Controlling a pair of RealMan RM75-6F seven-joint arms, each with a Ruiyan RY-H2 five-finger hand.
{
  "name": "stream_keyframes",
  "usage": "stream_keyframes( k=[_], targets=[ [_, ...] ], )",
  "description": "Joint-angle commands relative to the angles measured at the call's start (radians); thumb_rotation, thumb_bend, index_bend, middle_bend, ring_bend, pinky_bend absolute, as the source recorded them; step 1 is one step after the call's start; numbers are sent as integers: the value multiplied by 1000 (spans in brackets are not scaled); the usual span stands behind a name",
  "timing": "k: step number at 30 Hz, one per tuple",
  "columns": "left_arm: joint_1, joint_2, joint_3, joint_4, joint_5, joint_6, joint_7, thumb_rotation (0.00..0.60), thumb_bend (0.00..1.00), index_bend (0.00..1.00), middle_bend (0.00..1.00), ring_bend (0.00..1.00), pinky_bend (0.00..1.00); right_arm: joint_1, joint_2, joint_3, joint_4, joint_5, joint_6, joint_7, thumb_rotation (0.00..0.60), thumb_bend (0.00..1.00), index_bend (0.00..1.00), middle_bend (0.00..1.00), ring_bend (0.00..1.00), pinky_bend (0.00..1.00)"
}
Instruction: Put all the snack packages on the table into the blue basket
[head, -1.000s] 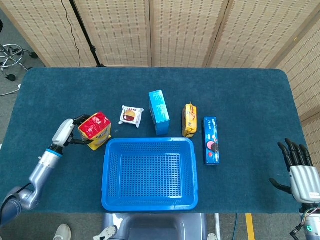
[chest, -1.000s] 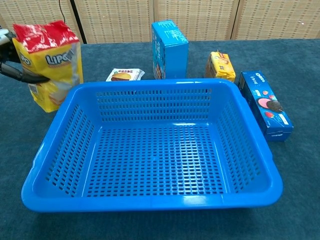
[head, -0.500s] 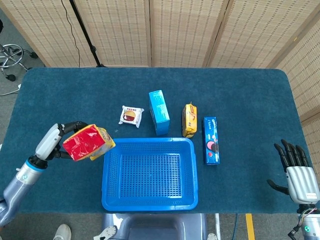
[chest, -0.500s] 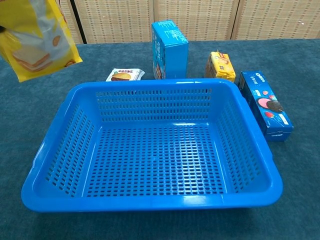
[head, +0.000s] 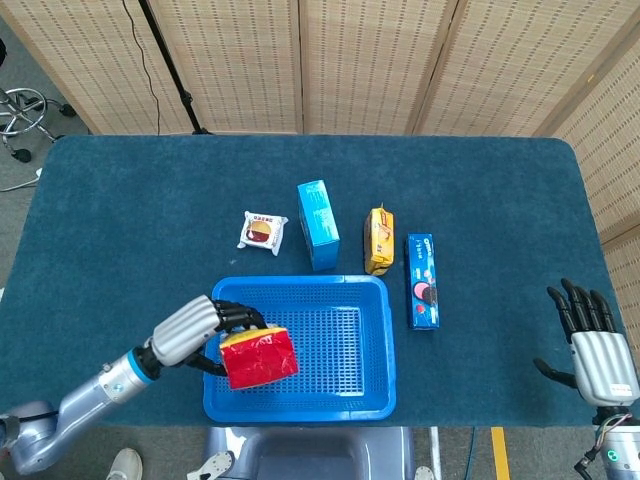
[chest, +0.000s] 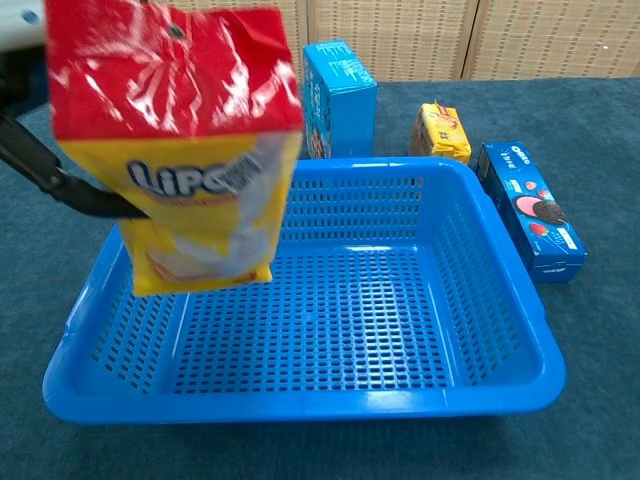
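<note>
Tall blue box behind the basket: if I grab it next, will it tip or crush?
The tall blue box stands upright on a narrow end, so a sideways nudge would probably topple it. Its flat faces and sharp edges suggest stiff cardboard, likely firm under the fingers. It probably is light for its size.

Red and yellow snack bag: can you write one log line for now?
left hand: holds red and yellow snack bag above blue basket | right hand: open, idle | basket: nothing inside yet
</note>
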Motion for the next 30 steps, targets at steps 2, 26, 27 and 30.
stream_keyframes(
  k=[2, 26, 27, 30],
  targets=[
    [-61, -60, 20, -31, -44, -108, -26, 600, 29, 72, 5, 60, 172, -1, 0, 3, 3, 8, -1, 3, 600, 0, 0, 0, 0, 0],
    [-137, 15, -158, 363, -211, -93, 253, 600, 0, 0, 0, 0, 0, 27, -22, 19, 3, 70, -66, -48, 600, 0, 0, 0, 0, 0],
    [-156, 14, -163, 378, -206, -111, 303, 600, 0, 0, 0, 0, 0, 28, -24, 22, 3, 77, -70, -55, 600, 0, 0, 0, 0, 0],
    [-215, -3, -187, 400, -209, -173, 456, 600, 0, 0, 0, 0, 0, 31, -36, 40, 7, 116, -72, -97, 600, 0, 0, 0, 0, 0]
  ],
)
